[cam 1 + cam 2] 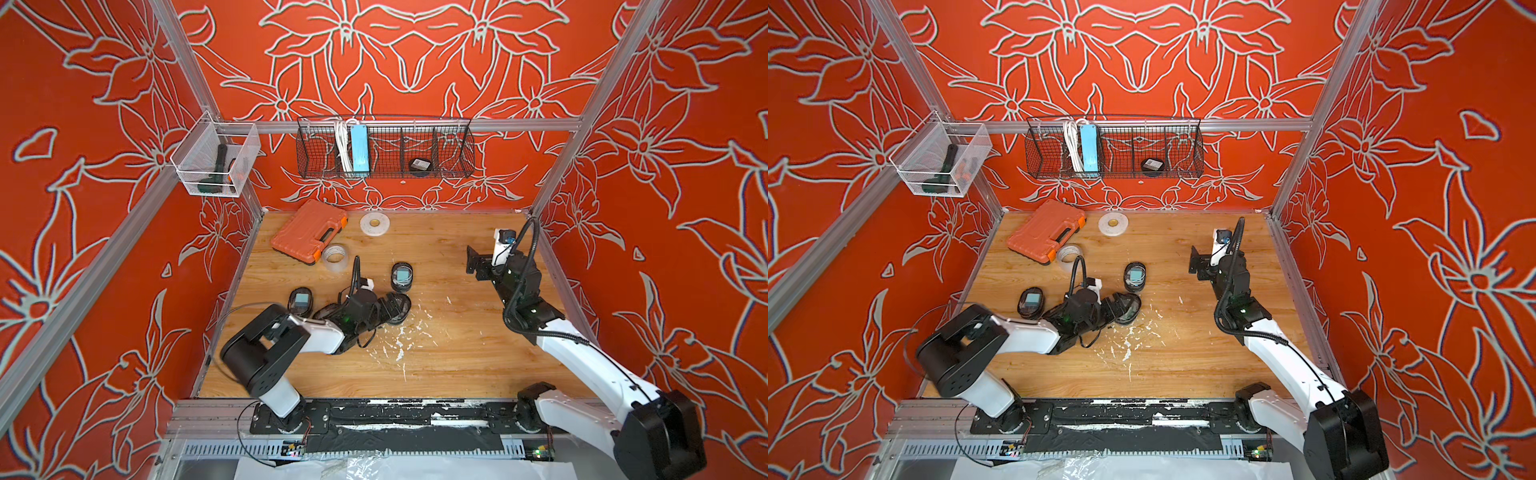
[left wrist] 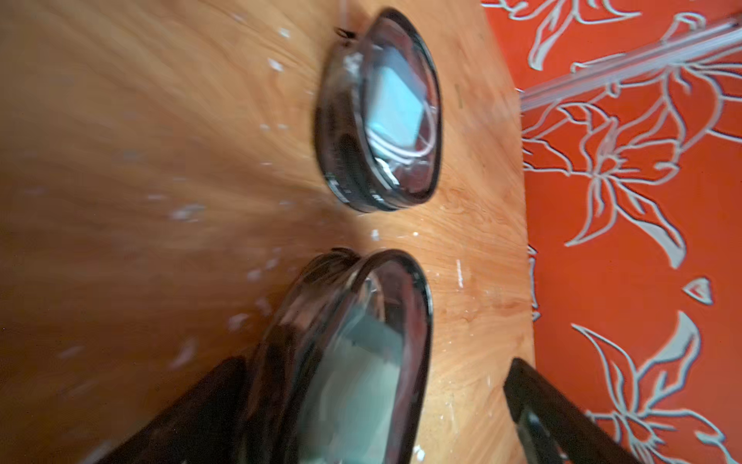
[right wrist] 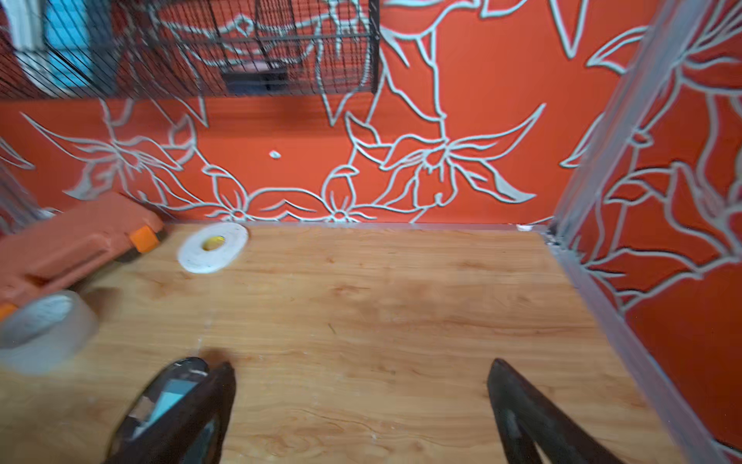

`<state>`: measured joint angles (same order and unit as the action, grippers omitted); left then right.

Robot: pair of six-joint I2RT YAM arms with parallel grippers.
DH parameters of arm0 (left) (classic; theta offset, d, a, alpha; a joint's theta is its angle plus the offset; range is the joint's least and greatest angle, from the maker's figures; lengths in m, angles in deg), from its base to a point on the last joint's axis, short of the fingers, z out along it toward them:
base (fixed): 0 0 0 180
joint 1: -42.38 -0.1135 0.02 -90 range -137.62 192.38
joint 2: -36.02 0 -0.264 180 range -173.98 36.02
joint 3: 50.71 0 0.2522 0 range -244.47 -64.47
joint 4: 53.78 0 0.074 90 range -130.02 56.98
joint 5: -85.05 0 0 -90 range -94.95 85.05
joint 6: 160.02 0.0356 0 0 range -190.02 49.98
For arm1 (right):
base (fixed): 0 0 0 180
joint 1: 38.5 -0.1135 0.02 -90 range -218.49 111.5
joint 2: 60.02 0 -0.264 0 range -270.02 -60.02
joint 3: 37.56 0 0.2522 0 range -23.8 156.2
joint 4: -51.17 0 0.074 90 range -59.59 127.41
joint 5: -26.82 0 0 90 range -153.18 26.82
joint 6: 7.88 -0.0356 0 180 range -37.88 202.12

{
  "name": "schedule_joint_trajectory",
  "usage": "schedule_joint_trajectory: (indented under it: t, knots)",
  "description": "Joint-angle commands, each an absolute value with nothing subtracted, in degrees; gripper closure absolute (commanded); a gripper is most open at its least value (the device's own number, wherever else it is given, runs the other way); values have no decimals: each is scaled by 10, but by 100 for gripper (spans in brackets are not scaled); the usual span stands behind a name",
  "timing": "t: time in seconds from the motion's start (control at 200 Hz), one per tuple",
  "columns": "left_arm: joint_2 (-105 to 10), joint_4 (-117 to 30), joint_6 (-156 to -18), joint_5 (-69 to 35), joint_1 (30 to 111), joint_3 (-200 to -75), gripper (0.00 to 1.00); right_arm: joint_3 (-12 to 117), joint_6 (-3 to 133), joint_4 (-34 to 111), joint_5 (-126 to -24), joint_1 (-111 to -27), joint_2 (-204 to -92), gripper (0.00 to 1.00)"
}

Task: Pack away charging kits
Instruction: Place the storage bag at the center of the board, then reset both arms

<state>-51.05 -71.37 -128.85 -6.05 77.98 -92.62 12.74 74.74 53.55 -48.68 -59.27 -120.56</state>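
One stowed pouch point(image 1: 419, 165) lies in the wire basket point(image 1: 457, 166); we judge that three remain. Below the basket, on the table point(image 1: 449, 365), sit the far pouch point(image 1: 402, 276), the side pouch point(image 1: 300, 300) and the near pouch point(image 2: 345, 341). Our left pincer point(image 2: 377, 363) straddles the near pouch, jaws wide, clamping nothing; our right pincer point(image 3: 361, 363) gapes empty.

Toolcase point(image 1: 309, 230) at table point(image 1: 457, 353) rear left, tape roll point(image 1: 335, 257) before it, pouch point(image 1: 419, 165) in basket point(image 1: 454, 153)
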Motion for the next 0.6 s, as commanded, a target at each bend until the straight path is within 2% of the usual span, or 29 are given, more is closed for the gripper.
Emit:
schedule_joint_trajectory:
  t: [0.0,0.16,0.255,0.33,0.435,0.515,0.595]
  knots:
    - [-395,-481,-1254,82,751,-945,1,91,805,541,-368,-560,-1231,2]
    - [-254,-375,-1149,155,664,-997,1,29,836,632,-306,-538,-1308,3]
    - [-213,-340,-1118,267,639,-1015,1,20,834,673,-266,-533,-1356,3]
    - [-176,-420,-1043,336,637,-967,1,18,837,726,-257,-524,-1403,2]
    - [-137,-532,-979,332,606,-880,1,62,839,684,-277,-513,-1449,3]
    - [-135,-670,-931,321,589,-798,1,52,835,698,-282,-509,-1442,4]
    - [-170,-765,-874,371,585,-756,1,3,824,747,-327,-491,-1405,4]
